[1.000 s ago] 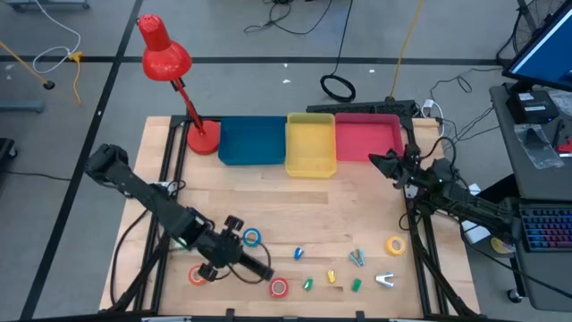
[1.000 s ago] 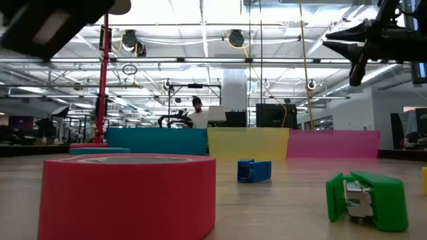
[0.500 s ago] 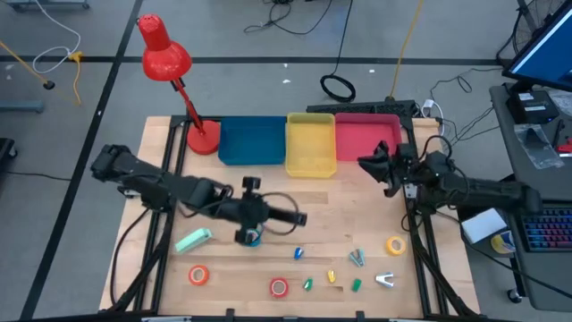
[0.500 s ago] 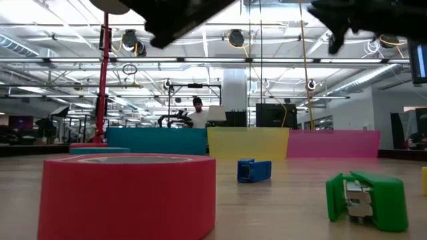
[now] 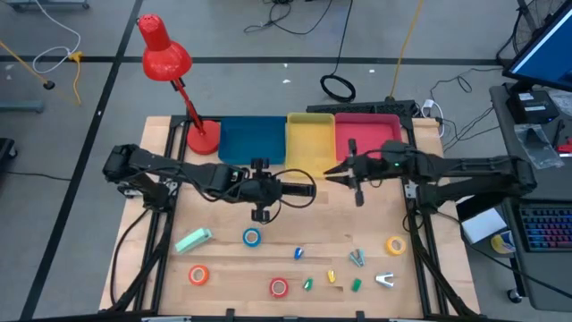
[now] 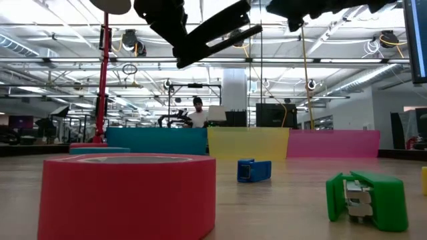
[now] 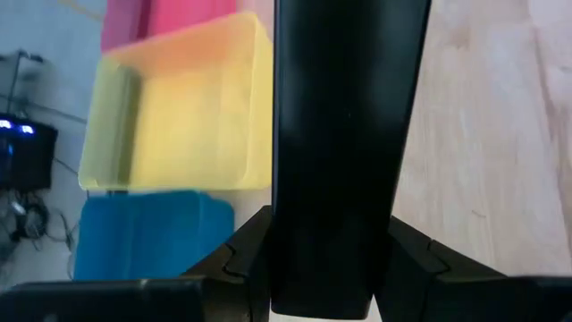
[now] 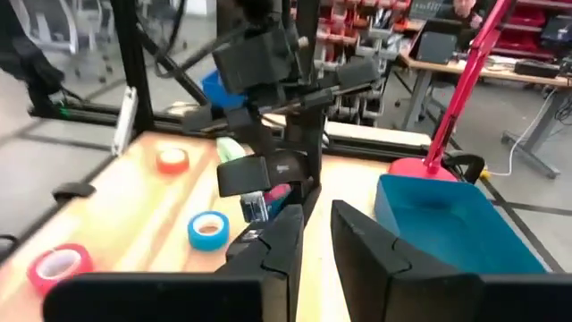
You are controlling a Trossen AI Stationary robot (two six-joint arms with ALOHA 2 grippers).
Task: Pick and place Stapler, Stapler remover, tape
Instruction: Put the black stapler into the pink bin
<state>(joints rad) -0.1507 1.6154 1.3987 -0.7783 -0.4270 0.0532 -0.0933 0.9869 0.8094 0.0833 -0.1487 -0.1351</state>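
Observation:
My left gripper (image 5: 273, 190) hangs over the table's middle, shut on a long black stapler (image 5: 299, 190), which also shows in the low view (image 6: 220, 30). My right gripper (image 5: 332, 175) faces it from the right, just in front of the yellow bin. Its fingers (image 8: 268, 250) stand a narrow gap apart with nothing between them. Four tape rolls lie flat on the wood: blue (image 5: 251, 237), orange (image 5: 198, 275), red (image 5: 279, 287) and yellow (image 5: 395, 244). The small silvery stapler remover (image 5: 384, 280) lies near the front right. My left gripper pinches the stapler's two long sides (image 7: 335, 268) between its two fingers, near the end closest to the wrist. The stapler runs on along the fingers and sticks out past them toward the table's right. It is lifted clear of the table.
Blue (image 5: 252, 141), yellow (image 5: 310, 143) and pink (image 5: 366, 136) bins line the far edge, with a red lamp's base (image 5: 203, 139) to their left. A mint-green oblong piece (image 5: 192, 240) and several small coloured clips (image 5: 331, 268) lie toward the front.
My left gripper has carried the stapler from the near left up and toward the far right, turning until it points at the table's right edge. This uncovered the mint-green piece. My right gripper has risen and swung from the right edge toward the table's middle.

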